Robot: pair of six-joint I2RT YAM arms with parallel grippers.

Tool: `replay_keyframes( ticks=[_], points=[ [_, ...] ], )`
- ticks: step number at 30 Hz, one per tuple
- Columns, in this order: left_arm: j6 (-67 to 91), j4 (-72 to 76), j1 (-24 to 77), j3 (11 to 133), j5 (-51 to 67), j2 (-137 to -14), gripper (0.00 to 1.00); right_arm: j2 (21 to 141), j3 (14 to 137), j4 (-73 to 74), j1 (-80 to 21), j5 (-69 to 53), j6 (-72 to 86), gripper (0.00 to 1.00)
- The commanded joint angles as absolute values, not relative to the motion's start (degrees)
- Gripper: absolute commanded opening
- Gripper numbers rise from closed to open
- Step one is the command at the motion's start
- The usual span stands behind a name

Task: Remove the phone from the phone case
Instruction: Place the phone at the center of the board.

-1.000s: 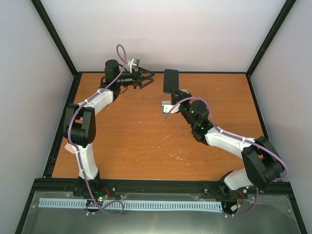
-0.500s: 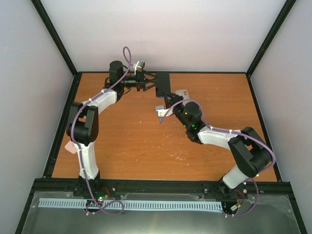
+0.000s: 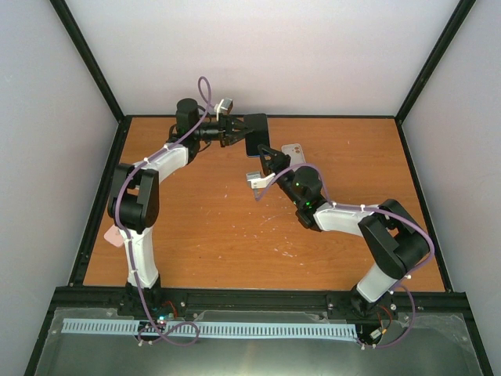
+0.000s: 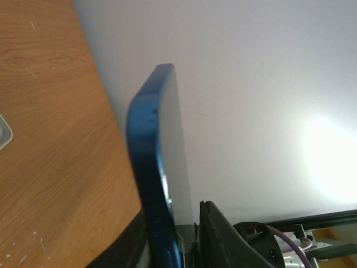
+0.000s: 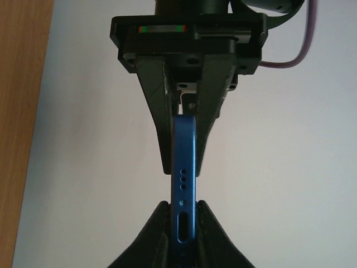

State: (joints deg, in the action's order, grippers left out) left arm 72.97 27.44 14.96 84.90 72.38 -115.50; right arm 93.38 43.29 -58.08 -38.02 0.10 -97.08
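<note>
Blue phone [image 5: 184, 167], slim rounded edge, port holes

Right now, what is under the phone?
Table: the phone hangs in the air, clamped by the right hand, the left hand closing on it. They cover the spot directly beneath.

The phone [image 3: 258, 125] is being hemmed in by the left gripper [image 3: 239, 130] and the right gripper [image 3: 267, 154]; free passage is being offered over the near table [image 3: 203, 235].

Left pincer [image 3: 239, 130] closing, right pincer [image 3: 266, 153] clenched.
</note>
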Motion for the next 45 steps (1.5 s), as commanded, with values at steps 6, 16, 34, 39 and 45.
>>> replay_keyframes(
  ticks=[6, 16, 34, 39, 45],
  points=[
    [72.85, 29.27, 15.14, 87.10, 70.80, -114.49, 0.06, 91.34, 41.57, -66.25, -38.58, -0.96, -98.32, 0.49],
    [61.67, 25.98, 12.37, 91.90, 67.08, -111.87, 0.02, 79.30, 34.97, -44.27, -38.50, 3.94, -84.09, 1.00],
    [53.48, 49.29, 12.91, 77.80, 63.93, -104.00, 0.01, 79.96, 81.26, 34.05, -22.98, -44.49, -25.65, 0.91],
    [51.17, 53.23, 15.73, 77.05, 64.07, -103.25, 0.01, 85.94, 88.83, 37.40, -18.48, -54.03, -16.56, 0.86],
    [46.34, 52.41, 18.78, 78.31, 63.86, -102.83, 0.01, 93.10, 95.69, 41.32, -14.07, -61.84, -10.91, 0.75]
  ],
)
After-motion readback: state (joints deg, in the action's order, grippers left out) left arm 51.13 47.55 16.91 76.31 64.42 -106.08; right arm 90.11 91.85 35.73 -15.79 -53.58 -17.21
